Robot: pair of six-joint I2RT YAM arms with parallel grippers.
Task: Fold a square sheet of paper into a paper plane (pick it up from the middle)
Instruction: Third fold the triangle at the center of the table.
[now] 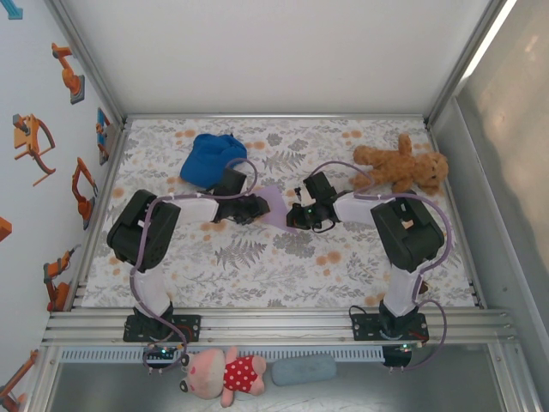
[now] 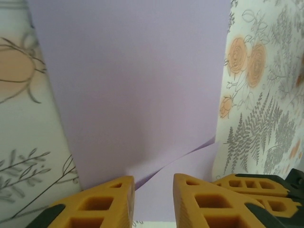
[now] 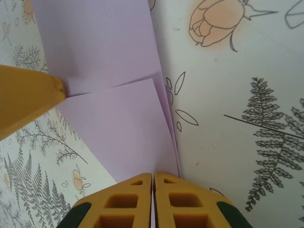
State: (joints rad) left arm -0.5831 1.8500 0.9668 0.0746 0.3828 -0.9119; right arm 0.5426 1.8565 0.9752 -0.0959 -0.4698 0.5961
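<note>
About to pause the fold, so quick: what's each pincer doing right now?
Left pincer: open, jaws apart over the lavender paper.
Right pincer: shut on the lavender paper's edge.

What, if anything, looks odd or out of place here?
A pink plush toy and a blue-grey pad lie off the table, beyond its near edge. The lavender paper is half folded, its edges not lined up.

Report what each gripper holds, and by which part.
The right gripper is shut on the lavender paper sheet, pinching one edge of it. The left gripper is open astride the opposite edge, clamping nothing.
</note>
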